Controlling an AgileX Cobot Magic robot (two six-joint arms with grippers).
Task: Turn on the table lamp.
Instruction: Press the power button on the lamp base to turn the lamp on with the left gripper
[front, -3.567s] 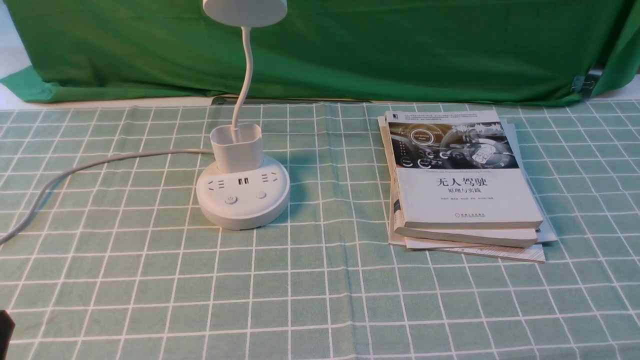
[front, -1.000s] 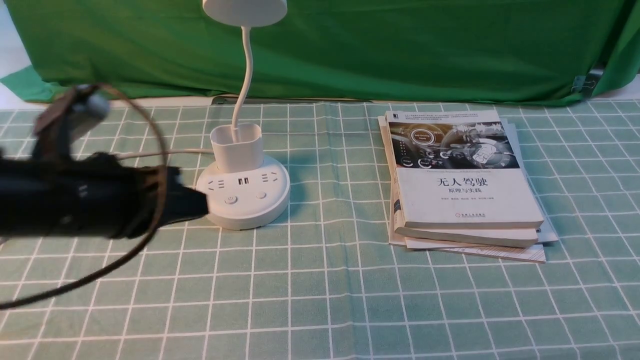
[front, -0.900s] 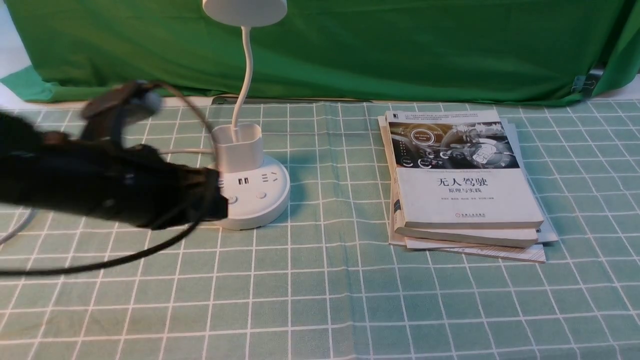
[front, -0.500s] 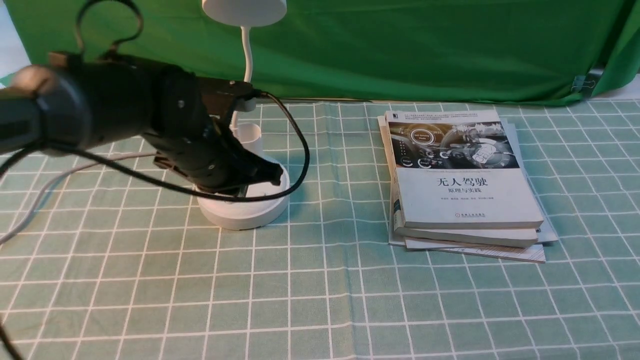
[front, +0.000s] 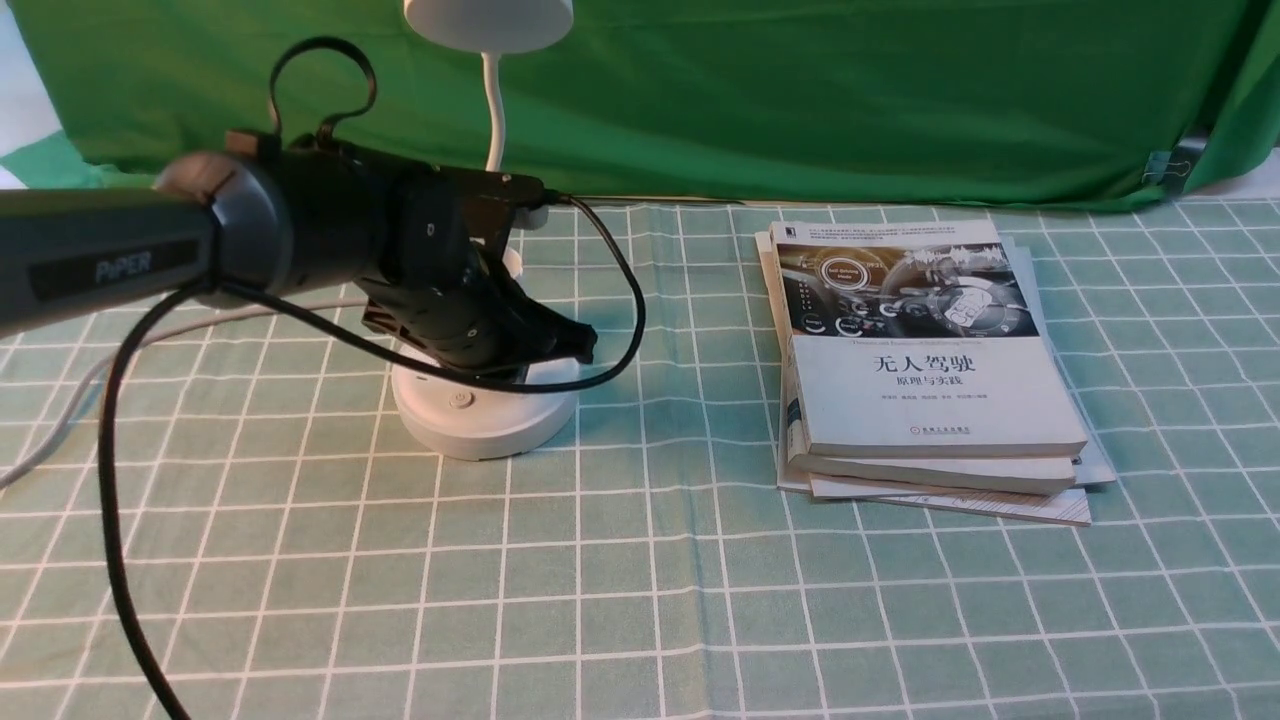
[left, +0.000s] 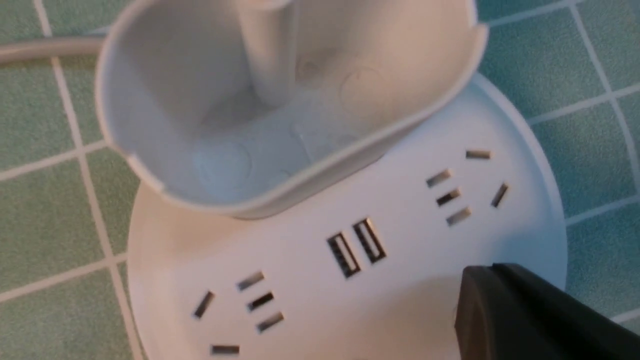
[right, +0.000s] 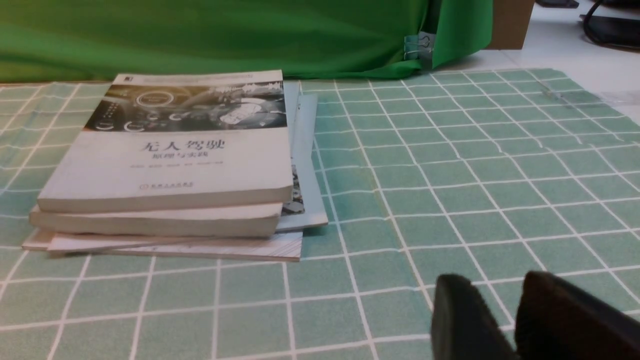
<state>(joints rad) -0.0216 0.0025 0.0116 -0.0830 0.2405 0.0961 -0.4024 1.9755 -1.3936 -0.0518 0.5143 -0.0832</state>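
The white table lamp (front: 485, 418) stands left of centre on the checked cloth, its thin gooseneck (front: 492, 110) rising to a round head (front: 490, 20) that looks unlit. My left gripper (front: 578, 345) hovers low over the right side of the round base, shut and holding nothing. It hides the right button, while the left power button (front: 460, 399) shows. In the left wrist view the shut gripper (left: 480, 282) is one dark block over the base (left: 300, 290), near the USB ports (left: 356, 246) and the cup holder (left: 280, 100). My right gripper (right: 487, 292) is slightly open, low over the cloth.
A stack of books (front: 920, 370) lies right of the lamp, also seen in the right wrist view as the stack of books (right: 170, 165). The lamp's grey cord (front: 60, 420) runs off to the left. A green backdrop (front: 800, 100) hangs along the table's far edge.
My left arm swung in from the left, rose and reached over the lamp base. In the last half second it shifted right, uncovering the left button.
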